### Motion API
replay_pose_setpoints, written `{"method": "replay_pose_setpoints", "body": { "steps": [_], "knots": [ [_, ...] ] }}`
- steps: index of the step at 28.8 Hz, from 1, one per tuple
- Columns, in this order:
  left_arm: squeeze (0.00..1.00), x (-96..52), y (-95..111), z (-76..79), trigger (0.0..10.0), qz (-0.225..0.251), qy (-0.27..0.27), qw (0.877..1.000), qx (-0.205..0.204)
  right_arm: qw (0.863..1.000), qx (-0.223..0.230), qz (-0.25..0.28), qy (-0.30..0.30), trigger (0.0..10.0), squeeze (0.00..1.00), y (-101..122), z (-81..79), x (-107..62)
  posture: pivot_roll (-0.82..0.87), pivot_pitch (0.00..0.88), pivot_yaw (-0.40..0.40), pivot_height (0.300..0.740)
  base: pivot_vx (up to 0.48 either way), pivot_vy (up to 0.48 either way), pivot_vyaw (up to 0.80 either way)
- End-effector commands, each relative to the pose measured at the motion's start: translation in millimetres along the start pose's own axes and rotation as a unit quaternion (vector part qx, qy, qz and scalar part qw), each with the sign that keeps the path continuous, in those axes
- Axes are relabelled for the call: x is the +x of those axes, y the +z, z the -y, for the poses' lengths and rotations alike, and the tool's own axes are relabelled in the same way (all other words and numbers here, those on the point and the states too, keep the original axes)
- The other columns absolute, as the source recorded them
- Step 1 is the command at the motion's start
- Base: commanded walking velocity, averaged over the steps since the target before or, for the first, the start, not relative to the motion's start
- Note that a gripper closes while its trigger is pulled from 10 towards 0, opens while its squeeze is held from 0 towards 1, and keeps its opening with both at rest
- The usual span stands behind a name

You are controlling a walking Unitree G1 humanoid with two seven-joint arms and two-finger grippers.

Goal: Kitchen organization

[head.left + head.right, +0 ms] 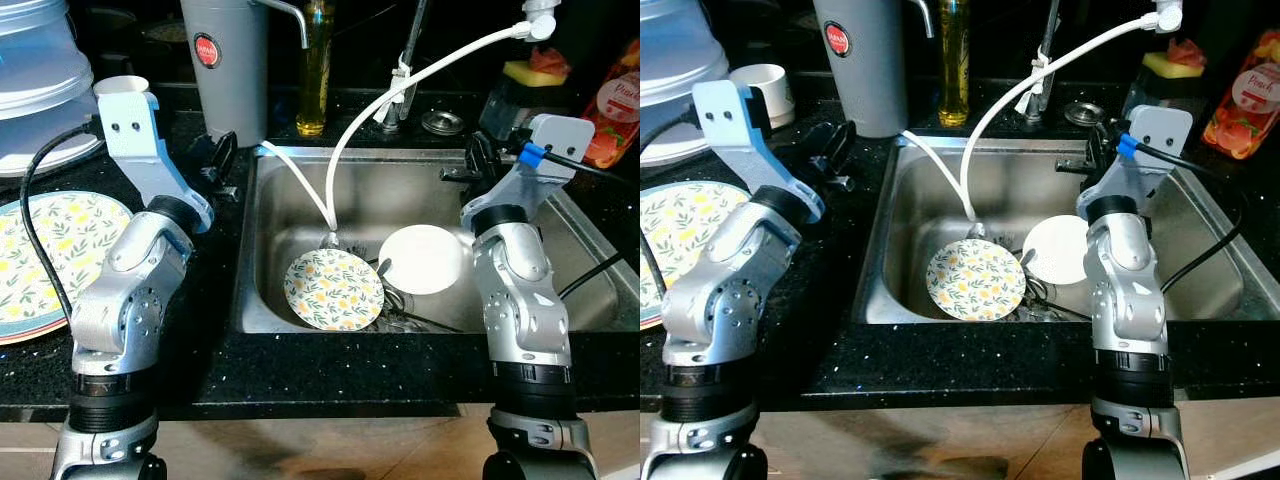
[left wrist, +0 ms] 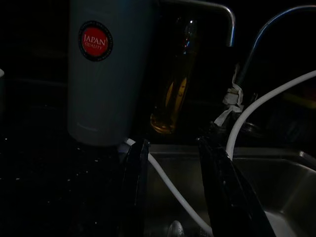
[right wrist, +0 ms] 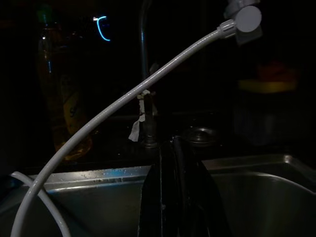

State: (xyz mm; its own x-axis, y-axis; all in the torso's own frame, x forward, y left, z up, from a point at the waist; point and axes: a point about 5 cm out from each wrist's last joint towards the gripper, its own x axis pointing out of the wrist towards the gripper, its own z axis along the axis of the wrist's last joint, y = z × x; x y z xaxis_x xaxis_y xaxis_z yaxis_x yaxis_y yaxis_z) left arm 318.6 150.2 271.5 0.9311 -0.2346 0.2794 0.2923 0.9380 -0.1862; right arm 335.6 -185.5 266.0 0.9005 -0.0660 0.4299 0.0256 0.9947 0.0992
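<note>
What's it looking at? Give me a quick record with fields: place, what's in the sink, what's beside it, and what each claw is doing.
place: black counter with a steel sink
in sink: floral plate, white plate, white hose
left of sink: second floral plate, grey canister
behind sink: oil bottle, faucet
left gripper: open, at the sink's back left corner, empty
right gripper: shut, over the sink's back right edge, empty

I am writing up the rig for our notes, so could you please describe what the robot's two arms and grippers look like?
Both arms are jointed silver metal with black collars near the base. Each wrist carries a pale blue-white bracket with two small dark holes. The left gripper and right gripper each have two long black fingers. A black cable loops from the left wrist; the right wrist has a black cable with a blue plug.
</note>
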Motion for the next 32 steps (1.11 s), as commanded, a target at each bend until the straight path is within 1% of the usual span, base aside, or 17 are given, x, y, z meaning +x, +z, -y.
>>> {"method": "replay_pose_setpoints", "body": {
  "steps": [1, 7, 22, 27, 32],
  "knots": [
    [0.00, 0.8, -1.2, -0.9, 10.0, 0.001, 0.002, 1.000, 0.000, 1.000, -0.002, 0.002, -0.004, 10.0, 0.00, 0.6, 2.1, -0.7, 0.10, 0.024, -0.010, 0.740, 0.000, 0.000, 0.00],
    [0.00, 1.4, -3.9, -3.0, 10.0, 0.002, 0.005, 1.000, 0.005, 1.000, -0.003, 0.002, 0.002, 10.0, 0.00, -0.1, -1.3, -0.2, 0.10, 0.018, -0.011, 0.740, 0.000, 0.000, 0.00],
    [0.00, 4.0, -5.1, -3.1, 10.0, 0.006, 0.008, 1.000, 0.008, 1.000, -0.006, 0.003, 0.001, 10.0, 0.00, -0.2, -0.3, -0.3, 0.09, 0.005, -0.009, 0.740, 0.000, 0.000, 0.00],
    [0.00, 4.2, -5.1, -2.9, 10.0, 0.007, 0.006, 1.000, 0.009, 1.000, -0.007, 0.002, 0.000, 10.0, 0.00, -0.4, 0.0, -0.4, 0.09, 0.005, -0.009, 0.740, -0.305, 0.000, 0.00],
    [0.00, 4.4, -4.5, -2.6, 10.0, 0.008, 0.006, 1.000, 0.009, 1.000, -0.007, 0.003, 0.000, 10.0, 0.00, 0.1, 0.6, -0.4, 0.09, 0.011, -0.009, 0.740, -0.437, 0.000, 0.00]
  ]
}}
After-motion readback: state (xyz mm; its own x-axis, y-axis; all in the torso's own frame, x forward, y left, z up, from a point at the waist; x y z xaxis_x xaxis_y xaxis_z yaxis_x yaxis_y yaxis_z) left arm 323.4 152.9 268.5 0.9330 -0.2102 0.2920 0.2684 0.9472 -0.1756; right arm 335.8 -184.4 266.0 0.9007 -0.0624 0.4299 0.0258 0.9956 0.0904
